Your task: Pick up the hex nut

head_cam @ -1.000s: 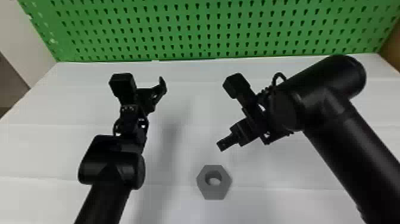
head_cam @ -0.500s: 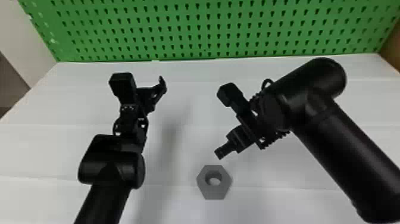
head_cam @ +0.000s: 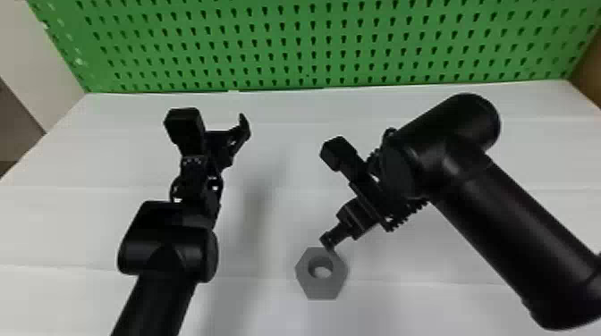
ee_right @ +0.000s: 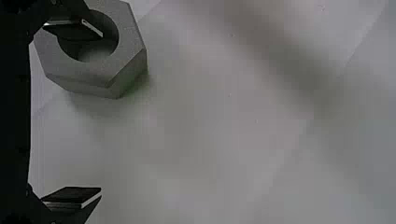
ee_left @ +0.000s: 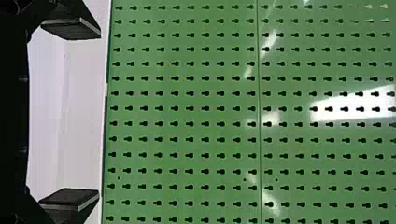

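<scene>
My left gripper (head_cam: 217, 137) hangs toward the surface's (head_cam: 268, 143) far edge, fingers spread; hex nut (head_cam: 323, 288) lies flat, well apart from that edge; my right gripper (head_cam: 342, 212) has its fingers spread, one beside the nut.

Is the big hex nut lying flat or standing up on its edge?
Lying flat. The hex nut has its six-sided face and round hole turned up, above the white table.
</scene>
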